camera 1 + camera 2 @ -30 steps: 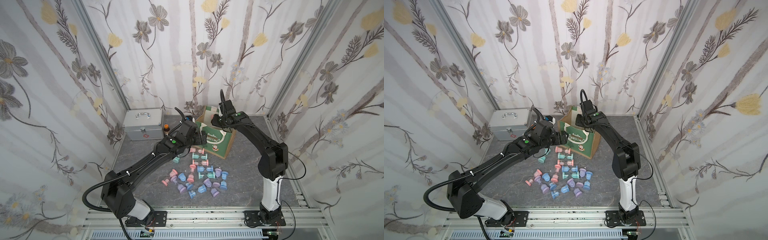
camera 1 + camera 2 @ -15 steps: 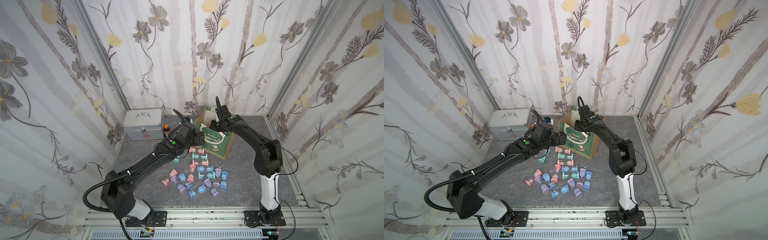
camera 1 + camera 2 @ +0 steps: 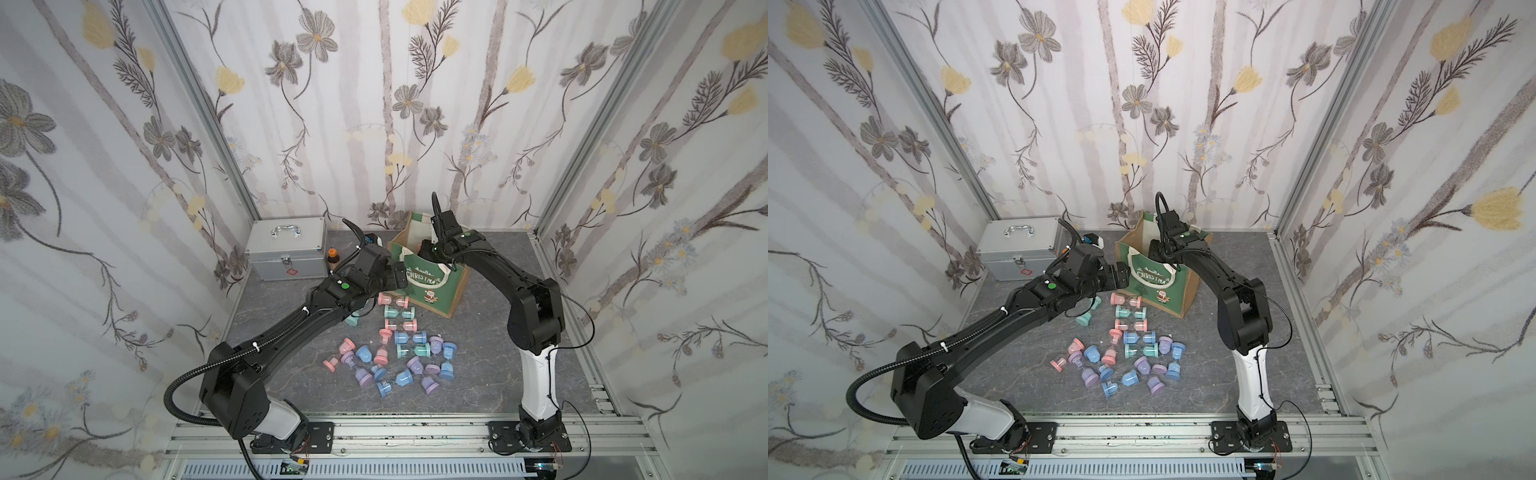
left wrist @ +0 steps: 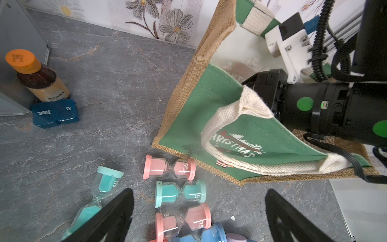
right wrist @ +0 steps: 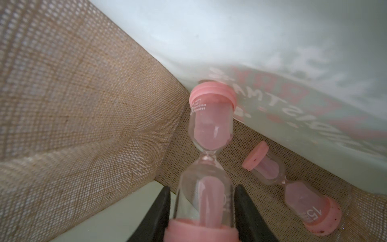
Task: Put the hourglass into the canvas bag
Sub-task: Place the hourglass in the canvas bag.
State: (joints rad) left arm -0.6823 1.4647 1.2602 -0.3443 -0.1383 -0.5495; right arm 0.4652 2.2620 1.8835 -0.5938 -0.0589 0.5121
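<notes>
As right end effector point(image 5: 202, 188) grips it, pink-capped clear hourglass point(image 5: 211, 125) inside bag point(image 5: 83, 104), left end effector point(image 4: 199, 191) splayed.

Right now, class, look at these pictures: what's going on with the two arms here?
The right gripper is down inside the bag, its jaws closed on a pink hourglass. A second hourglass already lies on the bag's floor. The left gripper hangs open over the loose hourglasses on the table beside the bag, holding nothing.
</notes>
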